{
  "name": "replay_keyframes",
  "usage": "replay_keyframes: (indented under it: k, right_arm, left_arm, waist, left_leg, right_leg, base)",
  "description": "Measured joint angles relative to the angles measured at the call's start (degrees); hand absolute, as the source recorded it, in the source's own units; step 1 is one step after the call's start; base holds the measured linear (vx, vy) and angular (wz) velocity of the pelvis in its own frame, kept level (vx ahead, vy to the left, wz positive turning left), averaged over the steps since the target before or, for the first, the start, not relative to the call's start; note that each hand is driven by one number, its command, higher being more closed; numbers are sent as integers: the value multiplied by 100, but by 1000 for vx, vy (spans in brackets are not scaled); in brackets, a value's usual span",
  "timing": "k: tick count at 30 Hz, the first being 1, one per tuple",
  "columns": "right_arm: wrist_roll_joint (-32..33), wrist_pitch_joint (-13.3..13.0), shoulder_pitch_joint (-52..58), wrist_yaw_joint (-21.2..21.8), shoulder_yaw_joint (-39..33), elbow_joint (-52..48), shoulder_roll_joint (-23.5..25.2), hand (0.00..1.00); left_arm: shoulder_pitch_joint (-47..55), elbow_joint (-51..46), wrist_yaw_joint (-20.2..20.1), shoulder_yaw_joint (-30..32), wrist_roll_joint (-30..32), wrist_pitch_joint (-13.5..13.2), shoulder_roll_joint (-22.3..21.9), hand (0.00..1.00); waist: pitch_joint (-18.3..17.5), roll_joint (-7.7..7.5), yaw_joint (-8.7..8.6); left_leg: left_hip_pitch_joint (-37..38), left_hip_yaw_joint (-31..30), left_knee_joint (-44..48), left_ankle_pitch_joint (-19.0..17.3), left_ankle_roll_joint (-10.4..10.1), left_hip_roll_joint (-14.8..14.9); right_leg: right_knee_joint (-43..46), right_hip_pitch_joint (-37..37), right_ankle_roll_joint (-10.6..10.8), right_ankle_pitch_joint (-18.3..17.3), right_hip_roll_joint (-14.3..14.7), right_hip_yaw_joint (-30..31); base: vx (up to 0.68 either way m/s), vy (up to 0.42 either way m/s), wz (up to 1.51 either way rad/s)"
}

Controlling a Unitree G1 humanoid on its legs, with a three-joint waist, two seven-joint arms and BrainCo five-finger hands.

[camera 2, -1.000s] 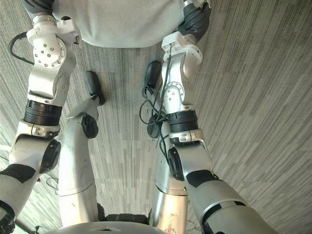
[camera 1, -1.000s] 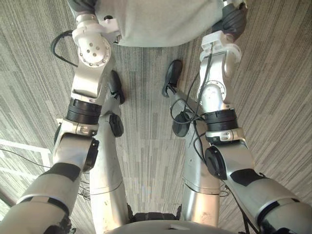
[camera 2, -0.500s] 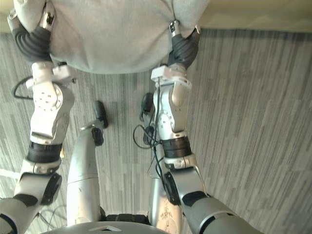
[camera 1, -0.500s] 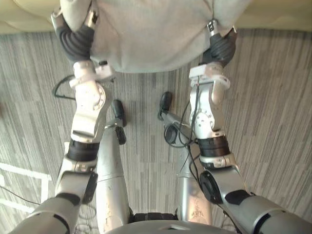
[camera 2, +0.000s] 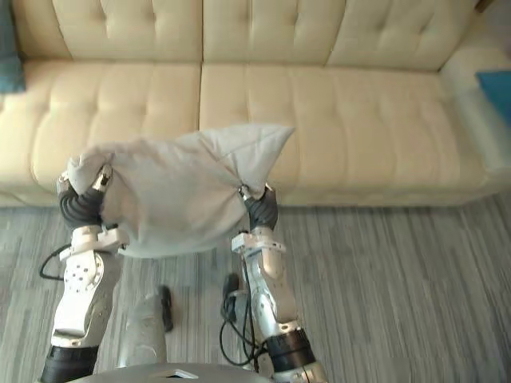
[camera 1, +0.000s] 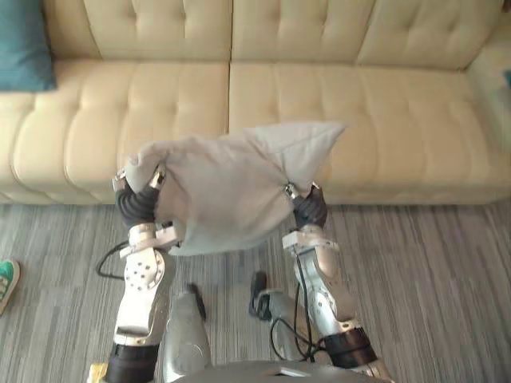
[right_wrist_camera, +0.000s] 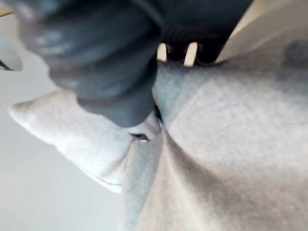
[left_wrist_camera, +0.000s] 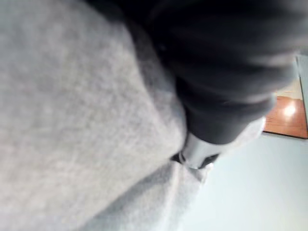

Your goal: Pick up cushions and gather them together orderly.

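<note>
Cream sofa (camera 1: 319, 104) behind, grey carpet (camera 1: 431, 263) below. Left hand (camera 1: 136, 206) and right hand (camera 1: 310, 211) are pinching the grey cushion (camera 1: 223, 191) by its ends, midair before the sofa. Long axis is running left-right, with the free corner pointing up-right.

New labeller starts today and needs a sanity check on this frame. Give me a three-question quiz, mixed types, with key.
1. True or false: the grey cushion is held by the left hand alone.
2. Multiple choice: the cushion at the end of the sofa on the robot's left is A) red, B) teal, C) black.
3. Fill in: the floor in front of the sofa is grey striped ____.

Key
1. False: the right hand grips the other side too.
2. B: it is a teal cushion.
3. carpet
</note>
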Motion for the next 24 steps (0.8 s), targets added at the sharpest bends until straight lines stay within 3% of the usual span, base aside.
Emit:
replay_keyframes:
  k: [3, 10, 24]
  right_arm:
    - [-99, 1, 271, 187, -6, -83, -1, 100]
    - [-323, 200, 623, 573, -186, -80, 1, 100]
    - [-320, 238, 887, 792, -413, -48, 4, 100]
  left_arm:
    - [408, -9, -206, 47, -10, -26, -98, 100]
    - [943, 24, -709, 149, -224, -33, -269, 100]
    - [1128, 364, -1066, 126, -397, -34, -394, 100]
  waist:
    - [-406, -14, -5]
    - [-788, -9, -19]
    - [-1024, 22, -7]
  left_leg:
    - [558, 56, -648, 193, 6, -134]
    - [1345, 151, -1469, 421, 42, -291]
    - [1838, 137, -2198, 738, 68, -489]
  right_leg:
    - [-635, 545, 15, 214, 17, 16]
    - [-1894, 1541, 76, 764, 89, 65]
    - [-2381, 1990, 140, 930, 36, 68]
  base:
    - [150, 27, 5]
    - [104, 41, 0]
    - [-1, 31, 2]
